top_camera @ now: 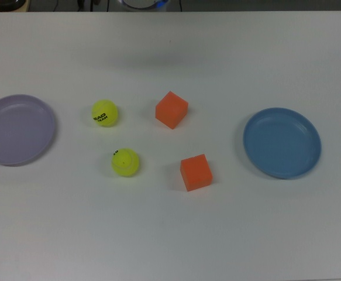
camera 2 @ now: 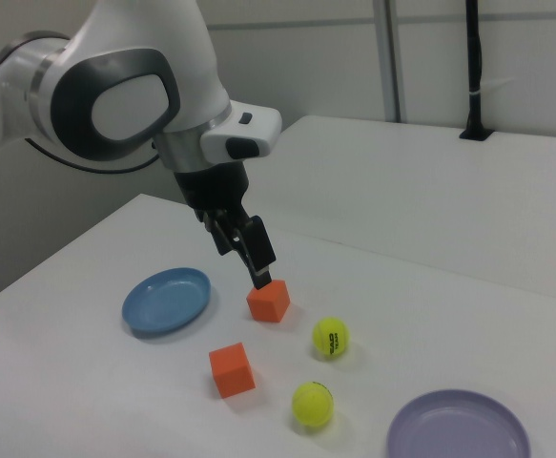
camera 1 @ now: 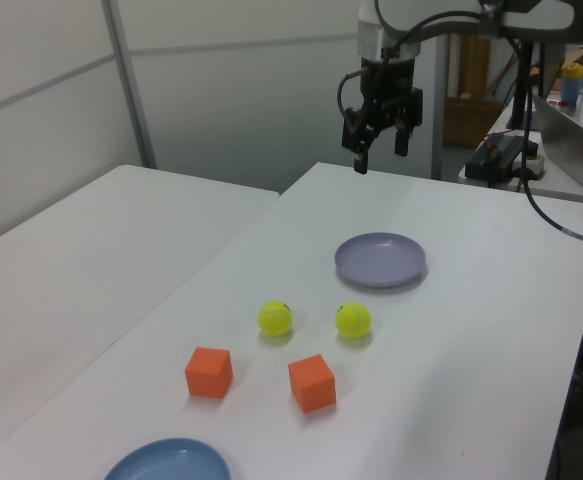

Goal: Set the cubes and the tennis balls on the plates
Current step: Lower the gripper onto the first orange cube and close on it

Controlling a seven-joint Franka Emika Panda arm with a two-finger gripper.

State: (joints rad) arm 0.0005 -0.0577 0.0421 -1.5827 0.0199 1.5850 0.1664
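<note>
Your end effector point(camera 1: 381, 142) is hanging spread and empty at the left view's upper center, while both cubes point(top_camera: 171, 109) point(top_camera: 196, 172) and tennis balls point(top_camera: 105, 113) point(top_camera: 126, 162) are sitting on the table point(top_camera: 170, 234) between the plates point(top_camera: 17, 129) point(top_camera: 282, 142); grip the likely light, rigid cubes across flat faces.

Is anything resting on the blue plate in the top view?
No, the blue plate is bare; both orange cubes and both tennis balls lie on the white table.
</note>
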